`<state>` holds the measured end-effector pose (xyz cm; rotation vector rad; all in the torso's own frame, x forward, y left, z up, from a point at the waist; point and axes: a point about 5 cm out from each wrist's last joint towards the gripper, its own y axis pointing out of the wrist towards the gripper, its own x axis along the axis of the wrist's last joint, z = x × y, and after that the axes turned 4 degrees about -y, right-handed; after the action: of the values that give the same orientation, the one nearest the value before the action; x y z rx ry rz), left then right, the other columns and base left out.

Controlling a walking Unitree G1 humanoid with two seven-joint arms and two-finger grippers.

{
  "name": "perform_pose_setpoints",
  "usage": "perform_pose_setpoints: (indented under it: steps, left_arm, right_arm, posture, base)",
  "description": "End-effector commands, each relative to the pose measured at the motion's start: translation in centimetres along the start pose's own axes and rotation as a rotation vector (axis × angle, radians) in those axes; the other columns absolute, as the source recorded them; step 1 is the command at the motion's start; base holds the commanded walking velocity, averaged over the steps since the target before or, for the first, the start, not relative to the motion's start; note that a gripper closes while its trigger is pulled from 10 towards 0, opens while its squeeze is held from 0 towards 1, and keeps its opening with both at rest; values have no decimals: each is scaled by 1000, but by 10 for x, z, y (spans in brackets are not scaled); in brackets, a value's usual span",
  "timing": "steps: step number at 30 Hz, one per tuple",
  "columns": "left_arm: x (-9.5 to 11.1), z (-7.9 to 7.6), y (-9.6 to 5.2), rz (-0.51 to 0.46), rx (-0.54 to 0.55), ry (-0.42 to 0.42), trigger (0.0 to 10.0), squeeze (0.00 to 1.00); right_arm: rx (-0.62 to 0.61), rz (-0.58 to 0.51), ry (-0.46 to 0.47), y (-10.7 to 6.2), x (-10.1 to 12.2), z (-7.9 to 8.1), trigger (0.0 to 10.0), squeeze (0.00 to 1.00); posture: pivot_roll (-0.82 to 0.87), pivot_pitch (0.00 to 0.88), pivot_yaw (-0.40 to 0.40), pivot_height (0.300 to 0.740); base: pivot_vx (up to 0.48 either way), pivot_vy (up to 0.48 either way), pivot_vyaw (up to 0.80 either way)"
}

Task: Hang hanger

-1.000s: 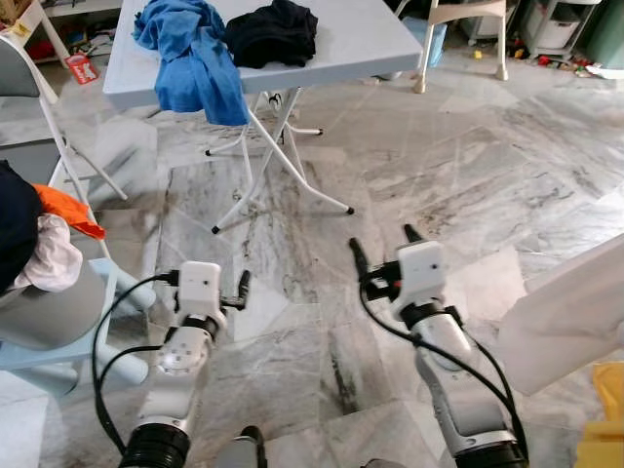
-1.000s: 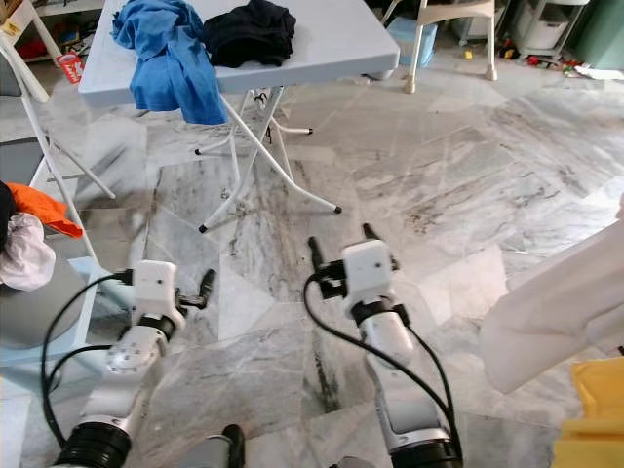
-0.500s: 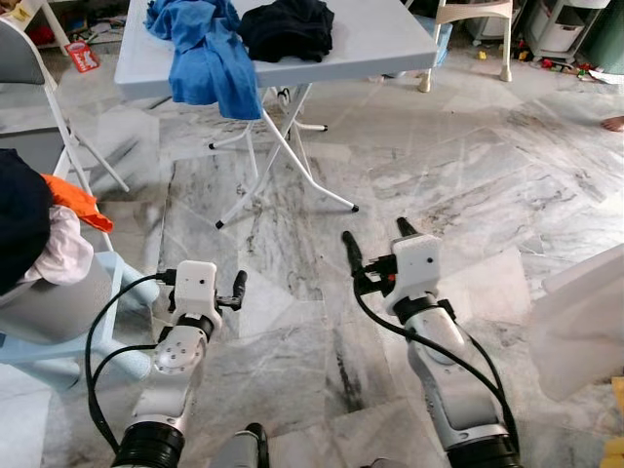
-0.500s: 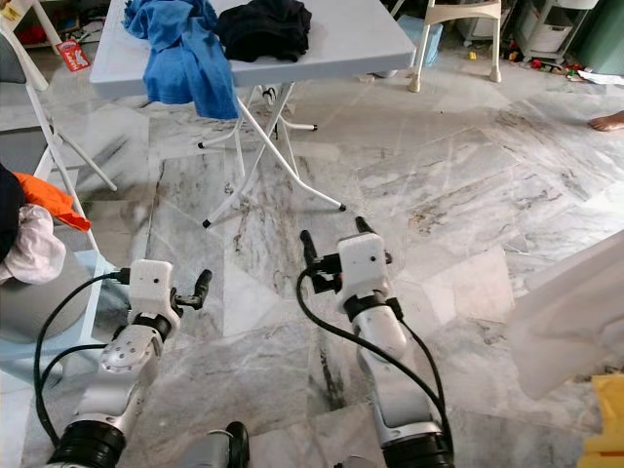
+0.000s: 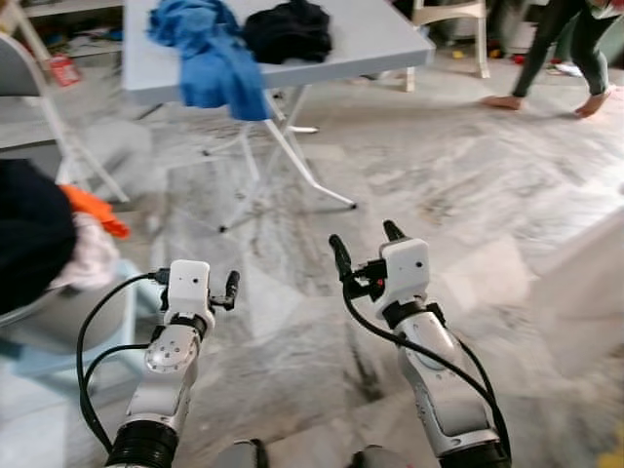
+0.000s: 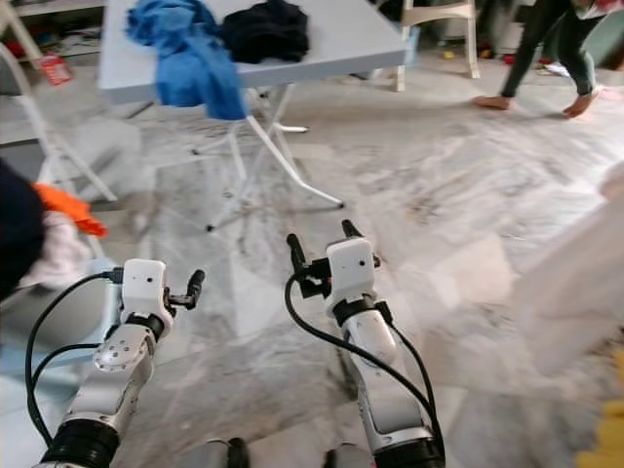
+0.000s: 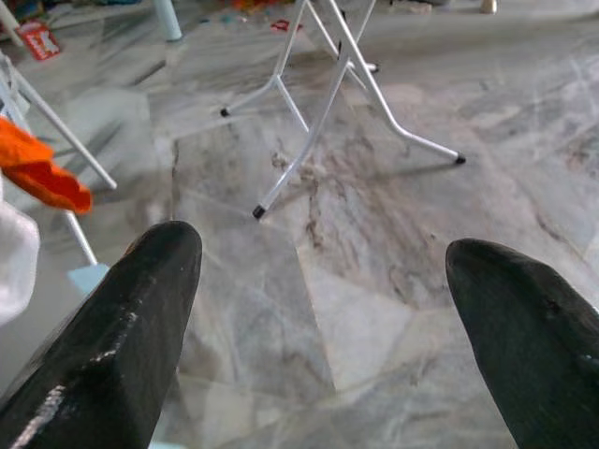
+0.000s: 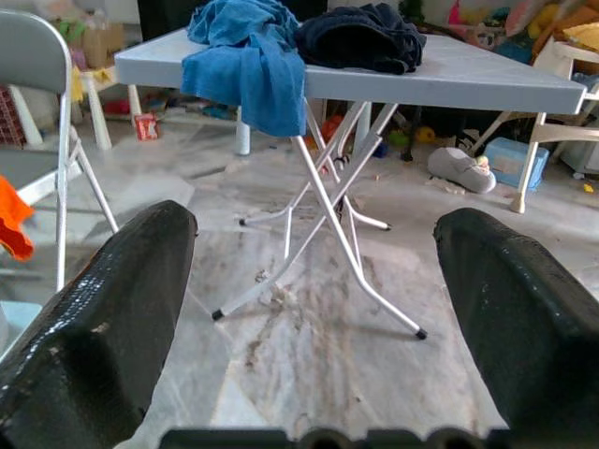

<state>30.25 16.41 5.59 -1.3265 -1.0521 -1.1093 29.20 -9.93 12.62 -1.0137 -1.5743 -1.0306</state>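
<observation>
1. While both arms are held out over the marble floor [image 5: 507, 185], the left gripper [image 7: 328, 309] and the right gripper [image 8: 314, 309] have their fingers spread wide apart, carrying nothing.
2. No hanger can be made out (head views are blurred), so the search could drift.
3. At twelve o'clock stands a folding table [image 5: 380, 39] with a blue garment [image 5: 219, 58] and a black garment [image 5: 288, 29]; its splayed legs could catch a gripper.
4. At nine o'clock a laundry pile [image 5: 44, 244] sits close to the left arm.
5. At one o'clock a person's legs [image 5: 561, 49] are crossing; a collision is possible.
</observation>
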Motion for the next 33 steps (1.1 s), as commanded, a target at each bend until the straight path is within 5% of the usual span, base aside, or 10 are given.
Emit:
perform_pose_setpoints:
  steps: [1, 7, 13, 19, 27, 33]
  left_arm:
    - [-1, -1, 0, 7, -1, 17, 10000, 0]
    - [0, 3, -1, -1, 17, 38, 10000, 0]
    - [15, 13, -7, -109, 32, 12, 10000, 0]
    - [31, 16, -25, -181, -21, 4, 10000, 0]
    - [10, 34, -50, -105, 4, -6, 10000, 0]
    - [19, 29, -48, -132, -17, -13, 10000, 0]
  right_arm:
    - [-8, -2, 14, -1, 0, -1, 10000, 0]
    - [-4, -5, 18, -2, 1, -1, 10000, 0]
    - [-11, 3, 16, -5, -2, -4, 10000, 0]
    - [-72, 70, 0, -23, -17, -20, 10000, 0]
    - [-192, 123, -14, -46, -26, -49, 10000, 0]
    - [-195, 119, -7, -48, -24, -50, 10000, 0]
  posture:
    - [-42, 186, -10, 740]
    - [-44, 186, -11, 740]
    - [-49, 187, -14, 740]
    - [-54, 187, -24, 740]
    - [-55, 188, -23, 740]
    - [-61, 184, -12, 740]
  base:
    - [0, 480, 0]
    - [0, 446, 0]
    - [0, 0, 0]
    - [0, 0, 0]
    - [0, 0, 0]
    - [0, 0, 0]
